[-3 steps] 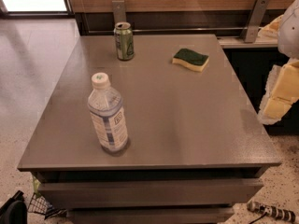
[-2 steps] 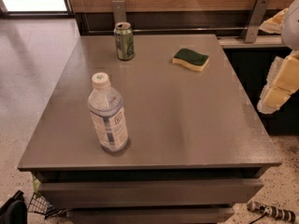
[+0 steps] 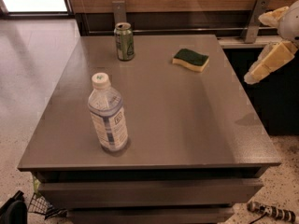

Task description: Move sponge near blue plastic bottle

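The sponge (image 3: 190, 59), yellow foam with a dark green top, lies flat on the far right part of the grey table (image 3: 187, 125). The blue plastic bottle (image 3: 108, 113), clear with a white cap and a blue-and-white label, stands upright at the front left. My gripper (image 3: 254, 48) hangs at the right edge of the view, beyond the table's right side and to the right of the sponge. Its two cream fingers (image 3: 268, 62) are spread apart and hold nothing.
A green metal drink can (image 3: 124, 41) stands at the far left-middle of the table. Metal posts (image 3: 254, 20) and a wood-panelled wall run behind the table. A dark cabinet (image 3: 275, 101) stands to the right. A cable and a striped object (image 3: 273, 212) lie on the floor.
My gripper has moved toward the back and shifted slightly left at the right edge of the view. The sponge, bottle and can have not moved.
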Tool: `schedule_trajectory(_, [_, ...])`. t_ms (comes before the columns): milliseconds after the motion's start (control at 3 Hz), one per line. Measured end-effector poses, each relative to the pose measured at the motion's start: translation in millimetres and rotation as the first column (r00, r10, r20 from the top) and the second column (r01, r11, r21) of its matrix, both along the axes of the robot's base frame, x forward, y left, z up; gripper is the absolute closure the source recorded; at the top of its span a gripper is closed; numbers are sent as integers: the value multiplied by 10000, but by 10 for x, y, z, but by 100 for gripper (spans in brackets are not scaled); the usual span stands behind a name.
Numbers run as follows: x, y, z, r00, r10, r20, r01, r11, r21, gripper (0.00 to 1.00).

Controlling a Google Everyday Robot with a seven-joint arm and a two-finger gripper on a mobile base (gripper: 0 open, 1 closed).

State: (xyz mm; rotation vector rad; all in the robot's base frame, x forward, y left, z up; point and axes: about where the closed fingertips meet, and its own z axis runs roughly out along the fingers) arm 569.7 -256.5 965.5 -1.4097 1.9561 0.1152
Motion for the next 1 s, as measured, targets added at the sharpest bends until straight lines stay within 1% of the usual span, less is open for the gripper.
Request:
schedule_trajectory(333, [472,-30,-228,9992,-111,378,52,9881,1537,0])
schedule_trajectory(667, [1006,54,-496,9918,-685,1083,246,9312,3637,0])
schedule_trajectory(1000, [1174,97,-542,9849,-1006,1406,322,9059,4222,0])
